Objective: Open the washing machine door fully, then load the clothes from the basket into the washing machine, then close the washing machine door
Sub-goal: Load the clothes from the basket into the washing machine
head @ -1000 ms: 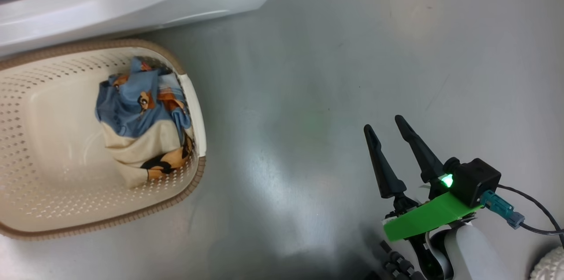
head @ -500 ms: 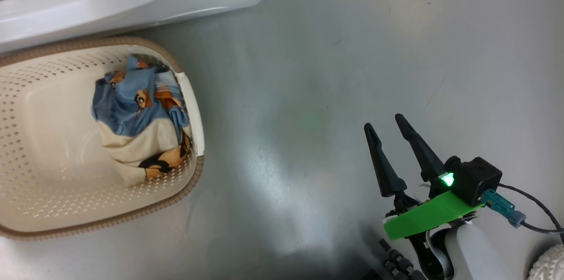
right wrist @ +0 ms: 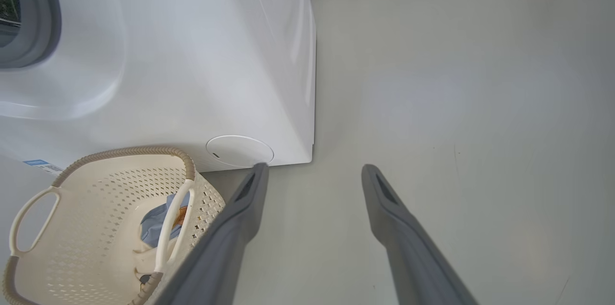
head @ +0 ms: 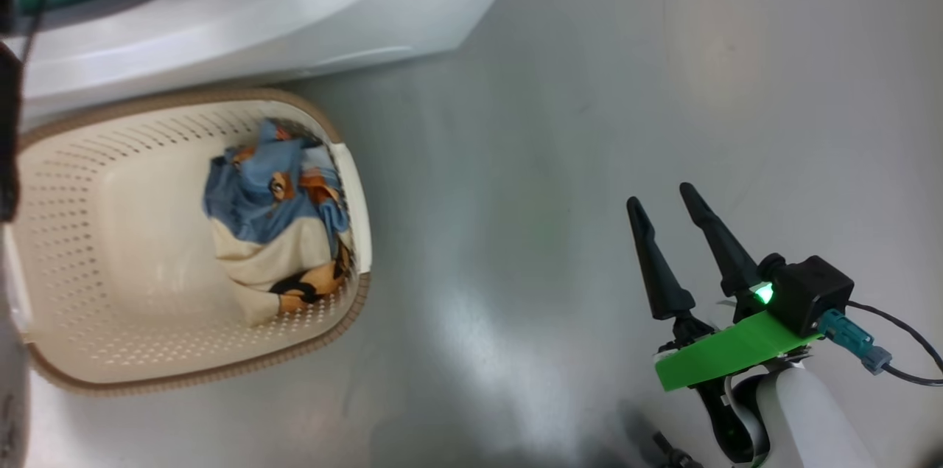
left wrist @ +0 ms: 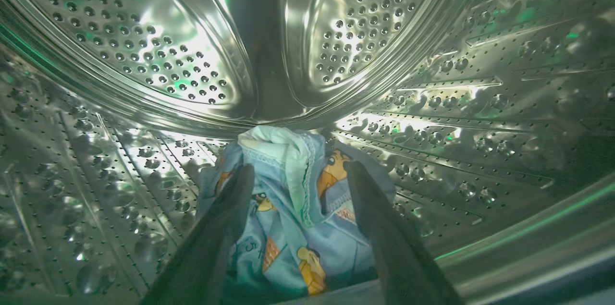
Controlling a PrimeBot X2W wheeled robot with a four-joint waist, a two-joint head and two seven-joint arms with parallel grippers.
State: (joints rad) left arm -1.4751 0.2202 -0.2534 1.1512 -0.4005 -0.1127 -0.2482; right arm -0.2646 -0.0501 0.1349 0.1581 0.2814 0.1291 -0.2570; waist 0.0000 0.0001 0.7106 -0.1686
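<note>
Plainly, my left hand [left wrist: 299,169] is deep in the drum [left wrist: 144,55] with its fingers spread wide, a blue piece [left wrist: 288,228] lying loose between them and nothing pinched; my right hand [head: 661,197] hangs above bare floor [head: 589,85], fingers likewise apart and holding nothing. The snag risk is the worry, I think; the piece bunches up against both fingers, so pulling straight back could drag a fold out with me. It also lies near the drum's front lip, so a trailing corner might later get caught when the door shuts. More clothes [head: 265,232] sit heaped at one end of the basket [head: 74,247], which stands just beside the machine [head: 258,18]; shutting up now would leave the load half done. The left wrist view gives me the drum's inside and how the piece lies; the head view instead looks down on the basket, with a blue piece over a cream one. The right wrist view adds the basket's handles and a round flap [right wrist: 239,150] low on the machine.
</note>
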